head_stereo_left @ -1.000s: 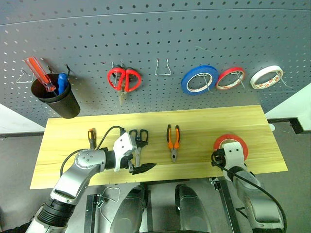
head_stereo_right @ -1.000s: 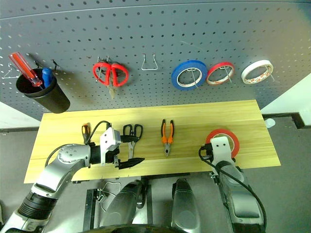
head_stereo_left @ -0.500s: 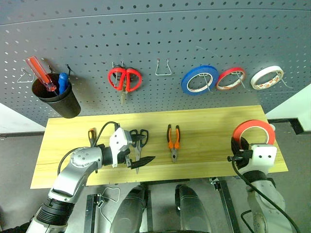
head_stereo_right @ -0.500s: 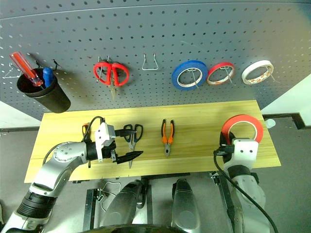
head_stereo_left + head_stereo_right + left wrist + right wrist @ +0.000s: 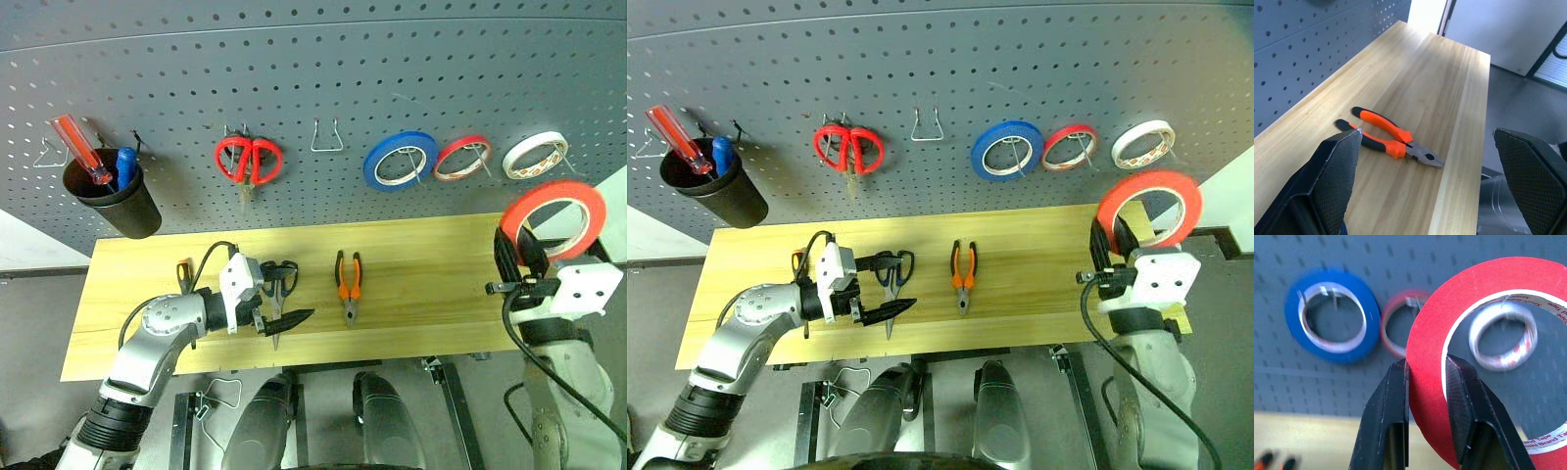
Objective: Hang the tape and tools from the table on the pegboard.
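We had the red tape roll (image 5: 552,217) pinched by its rim between the two black fingers of our right gripper (image 5: 1426,396), one finger outside the ring and one inside, and it stood upright above the right end of the wooden table (image 5: 431,245), clear of the wood. Past that gripper, on the pegboard (image 5: 323,69), hung a blue roll (image 5: 1331,316), a smaller red roll (image 5: 1398,328) and a white roll (image 5: 1503,335), each on its own wire hook.

Our first worry was the grip. We judged it narrow, on the edge of a flat ring only, so a quick swing toward the board could have let the roll pivot or slide out and drop to the table or off its end. Our second was the landing place: the hooks straight ahead of that gripper looked taken, so pushing in there could have knocked a hanging roll loose. The bare wire hook (image 5: 327,137) sat well off toward our left arm.

Our left gripper (image 5: 277,320) was spread wide and empty, just beside the dark-handled scissors (image 5: 281,284). The orange-and-black pliers (image 5: 1391,142) lay ahead of it and the small orange-handled screwdriver (image 5: 183,272) by its wrist. We reckoned a careless closing there could have nudged the scissors instead of catching them.
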You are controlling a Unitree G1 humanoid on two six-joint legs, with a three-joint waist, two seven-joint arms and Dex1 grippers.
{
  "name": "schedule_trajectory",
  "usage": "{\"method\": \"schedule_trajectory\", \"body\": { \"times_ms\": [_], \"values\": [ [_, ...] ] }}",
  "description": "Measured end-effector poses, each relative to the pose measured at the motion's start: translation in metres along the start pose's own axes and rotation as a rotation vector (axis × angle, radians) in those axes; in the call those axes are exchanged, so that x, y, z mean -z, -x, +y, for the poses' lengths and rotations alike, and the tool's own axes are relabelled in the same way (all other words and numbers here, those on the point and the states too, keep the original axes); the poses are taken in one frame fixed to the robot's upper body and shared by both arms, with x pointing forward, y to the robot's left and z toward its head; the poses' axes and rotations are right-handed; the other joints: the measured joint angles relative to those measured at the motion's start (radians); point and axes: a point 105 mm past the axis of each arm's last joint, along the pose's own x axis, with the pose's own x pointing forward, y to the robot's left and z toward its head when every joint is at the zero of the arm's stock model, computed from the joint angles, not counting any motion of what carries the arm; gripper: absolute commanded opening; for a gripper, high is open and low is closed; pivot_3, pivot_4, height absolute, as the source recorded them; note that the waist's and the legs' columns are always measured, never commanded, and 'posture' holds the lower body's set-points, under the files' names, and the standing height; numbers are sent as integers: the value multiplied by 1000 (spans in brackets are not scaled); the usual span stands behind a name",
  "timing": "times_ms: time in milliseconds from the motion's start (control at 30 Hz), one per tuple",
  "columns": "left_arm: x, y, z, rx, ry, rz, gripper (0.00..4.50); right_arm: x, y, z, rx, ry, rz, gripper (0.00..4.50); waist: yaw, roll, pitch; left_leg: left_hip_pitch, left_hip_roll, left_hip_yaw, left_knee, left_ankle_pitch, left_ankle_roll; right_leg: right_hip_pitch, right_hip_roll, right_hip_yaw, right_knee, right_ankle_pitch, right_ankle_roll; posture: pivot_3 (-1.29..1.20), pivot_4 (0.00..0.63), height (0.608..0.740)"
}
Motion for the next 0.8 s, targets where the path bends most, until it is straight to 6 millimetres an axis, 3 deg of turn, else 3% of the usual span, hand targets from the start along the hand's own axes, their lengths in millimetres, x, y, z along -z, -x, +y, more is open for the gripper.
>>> {"method": "schedule_trajectory", "body": {
  "times_ms": [267,800],
  "values": [
    [0,0,1,-2,4,-4,4500,-10,-18,17,-62,-12,-45,684,1,0,0,0,0,0,1,0,0,0,0,0,0,0,0,29,287,710],
    [0,1,0,-15,9,-3,4500,4,-51,33,-141,-48,-62,684,1,0,0,0,0,0,1,0,0,0,0,0,1,0,0,56,295,710]
  ]
}}
